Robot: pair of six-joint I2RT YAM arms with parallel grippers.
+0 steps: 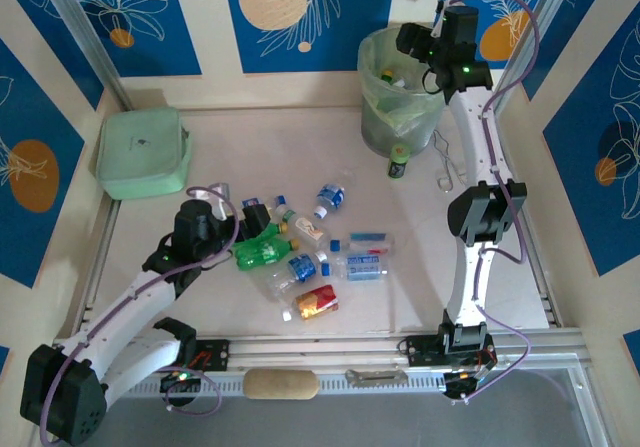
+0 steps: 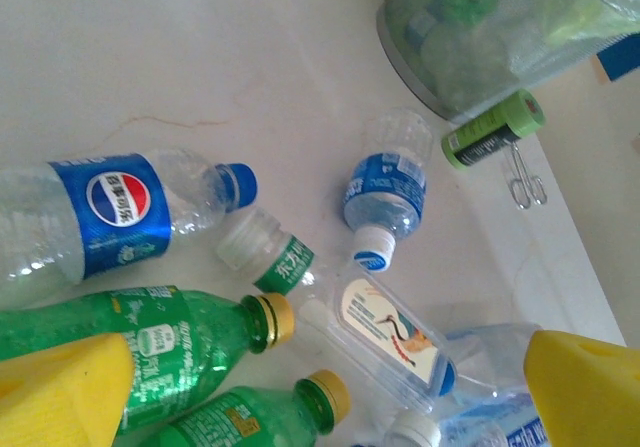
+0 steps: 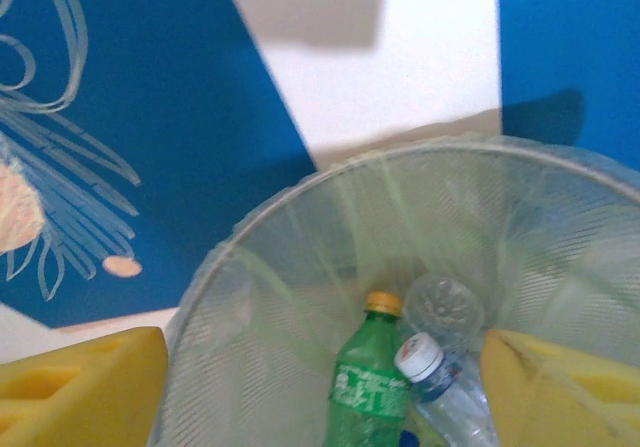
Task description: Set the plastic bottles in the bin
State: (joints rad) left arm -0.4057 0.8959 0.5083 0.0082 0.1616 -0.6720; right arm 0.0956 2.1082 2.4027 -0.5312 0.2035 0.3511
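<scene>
Several plastic bottles lie in a cluster mid-table: green ones (image 1: 262,252), clear blue-labelled ones (image 1: 365,265) and one with a red-yellow label (image 1: 317,302). My left gripper (image 1: 215,199) hovers at the cluster's left edge, open. Between its yellow fingers (image 2: 60,387) I see two green bottles (image 2: 150,347), a flat clear bottle with a bird label (image 2: 390,332) and a Pepsi bottle (image 2: 110,212). My right gripper (image 1: 415,42) hangs over the bin (image 1: 400,107), open and empty. Below its fingers (image 3: 560,387), a green bottle (image 3: 370,387) and a white-capped clear bottle (image 3: 430,367) rest inside the lined bin (image 3: 290,267).
A short dark container with a green top (image 1: 399,161) stands against the bin's front, and a metal clip (image 1: 447,172) lies to its right. A mint-green square pouch (image 1: 143,152) sits at the far left. Blue-and-white walls enclose the table.
</scene>
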